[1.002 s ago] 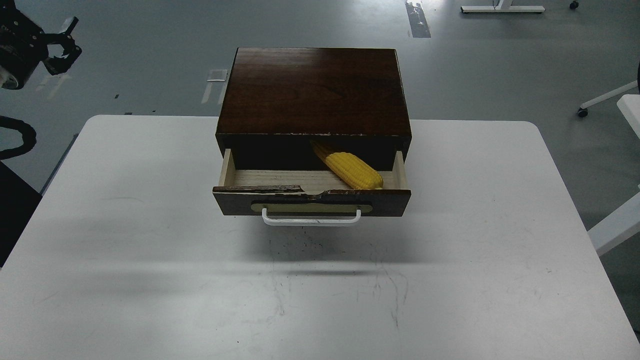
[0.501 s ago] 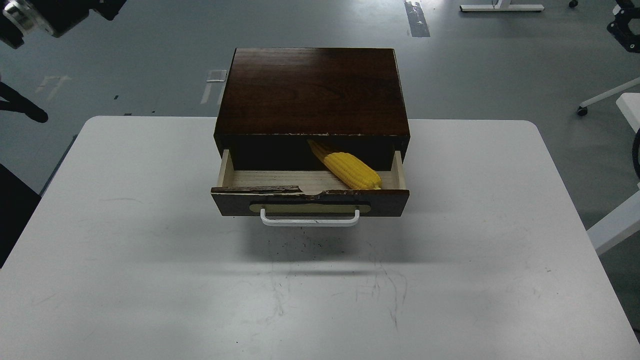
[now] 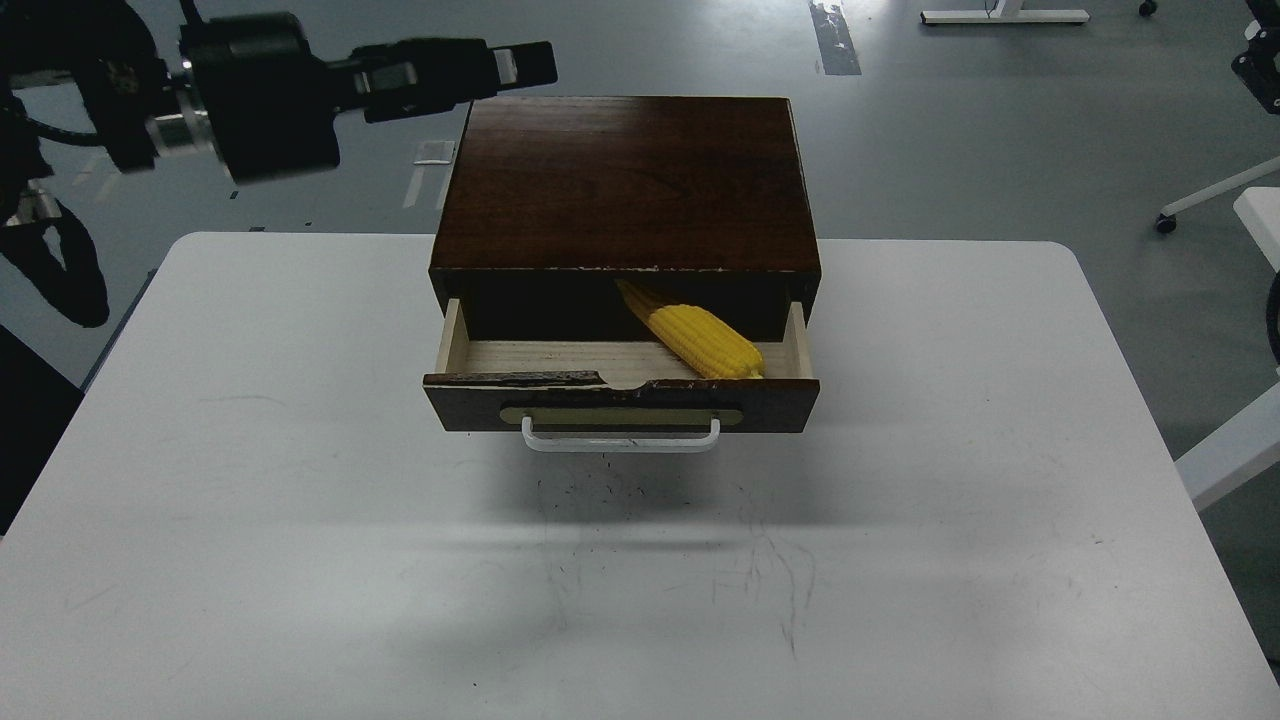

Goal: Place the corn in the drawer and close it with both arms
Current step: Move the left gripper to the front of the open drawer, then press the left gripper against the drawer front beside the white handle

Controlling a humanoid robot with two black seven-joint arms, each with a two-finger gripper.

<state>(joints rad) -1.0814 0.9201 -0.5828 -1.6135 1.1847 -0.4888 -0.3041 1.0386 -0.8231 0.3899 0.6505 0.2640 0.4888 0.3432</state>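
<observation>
The dark brown cabinet [image 3: 625, 180] stands at the back middle of the white table [image 3: 300, 500]. Its drawer [image 3: 560, 358] is pulled open, showing a pale wood floor, a chipped front top edge and a white bar handle [image 3: 620, 442]. The yellow corn [image 3: 705, 338] lies slantwise in the right half of the drawer, its tip under the cabinet top. My left gripper [image 3: 530, 62] reaches in from the upper left and hovers above the cabinet's back left corner, seen side-on, holding nothing. A dark part of my right arm [image 3: 1262, 72] shows at the upper right edge, far from the cabinet.
The table's front edge lies out of sight below the bottom of the view. White furniture legs [image 3: 1215, 190] and a white frame [image 3: 1235, 450] stand on the grey floor to the right of the table. Cables of my left arm [image 3: 60, 270] hang at the left edge.
My left arm has swung in from the upper left corner, and its gripper now reaches over the cabinet's back left corner. The corn and drawer have not moved.
</observation>
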